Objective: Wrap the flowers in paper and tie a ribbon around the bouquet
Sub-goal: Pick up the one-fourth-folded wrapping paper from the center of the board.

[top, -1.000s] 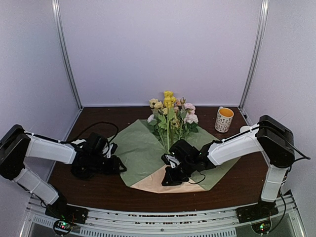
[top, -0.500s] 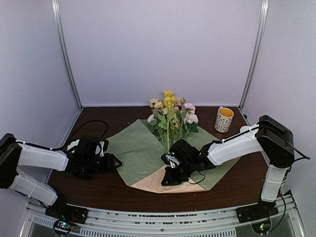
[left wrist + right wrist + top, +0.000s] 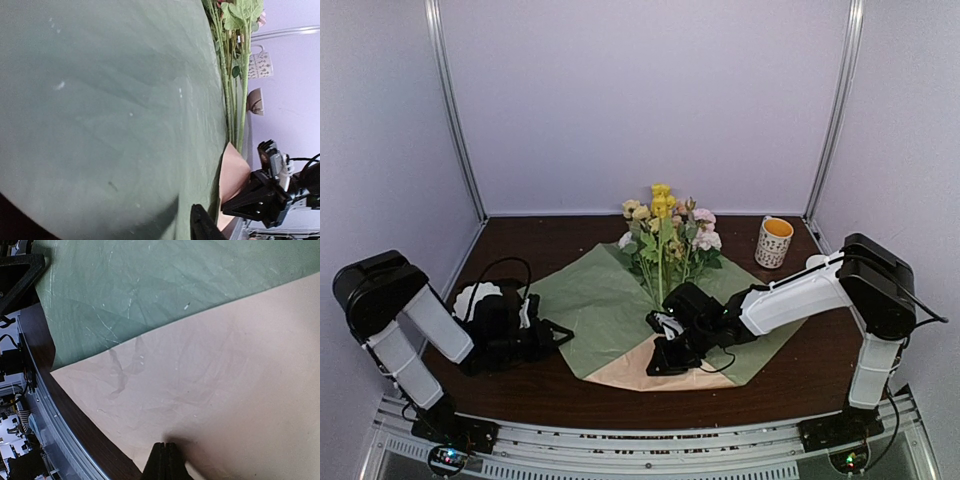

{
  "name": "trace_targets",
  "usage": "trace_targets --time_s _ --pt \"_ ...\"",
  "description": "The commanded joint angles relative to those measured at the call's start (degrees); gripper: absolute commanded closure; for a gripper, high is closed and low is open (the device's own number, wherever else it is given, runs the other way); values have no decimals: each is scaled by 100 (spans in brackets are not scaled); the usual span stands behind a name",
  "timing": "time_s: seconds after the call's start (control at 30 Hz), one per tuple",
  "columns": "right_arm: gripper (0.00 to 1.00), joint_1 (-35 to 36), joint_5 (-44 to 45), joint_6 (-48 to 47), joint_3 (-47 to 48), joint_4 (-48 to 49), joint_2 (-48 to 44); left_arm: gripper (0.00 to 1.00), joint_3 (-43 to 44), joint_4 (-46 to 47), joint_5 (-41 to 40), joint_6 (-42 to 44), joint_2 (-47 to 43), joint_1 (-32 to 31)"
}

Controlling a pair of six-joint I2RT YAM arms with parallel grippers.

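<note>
Pale lilac walls [image 3: 640, 100] close in a dark brown table [image 3: 570, 235], and we read across it from the left. Our left gripper [image 3: 558, 332] sits low at the left edge of the paper [image 3: 595, 300], in our judgement so that it can take that edge and fold it over the stems. Its jaws are partly open, though its own camera shows only one finger [image 3: 202, 227] above the green sheet.

The paper lies spread flat, green side up, with a peach part at the near corner. The flowers [image 3: 665, 225] lie along its middle, blossoms over the far corner and stems pointing toward us. Our right gripper [image 3: 660, 365] is clenched, tips together and pressed onto the peach part just beside the stem ends, likely to pin the sheet while the other side is folded. A mug [image 3: 774, 242] stands at the far right, clear of the paper. We see no ribbon.

Against a second ago, the left arm's elbow has swung up and inward, while its gripper stays by the same edge. The right arm, flowers and mug have not moved.
</note>
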Motion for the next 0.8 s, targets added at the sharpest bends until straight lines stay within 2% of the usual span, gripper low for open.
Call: trace_targets --time_s 0.0,0.1,0.23,0.47,0.57,0.7,0.77 --pt "98 48 143 -18 -83 -98 82 70 -599 1856 314 -886 891 66" --pt "98 49 147 -32 -76 -134 78 77 -622 2133 361 -912 1074 66" --pt "99 50 172 -37 -75 -159 55 81 -703 1942 237 -913 844 66" --pt "99 50 190 -92 -26 -262 56 84 -438 -130 -169 -323 -531 -7" --pt "98 47 196 -115 3 -293 58 89 -136 -1138 -383 50 -1003 -165" --pt "98 47 199 -146 39 -340 57 100 -66 -1334 -423 143 -1104 -187" --pt "98 44 206 -155 54 -361 41 100 -58 -1248 -377 139 -1024 -193"
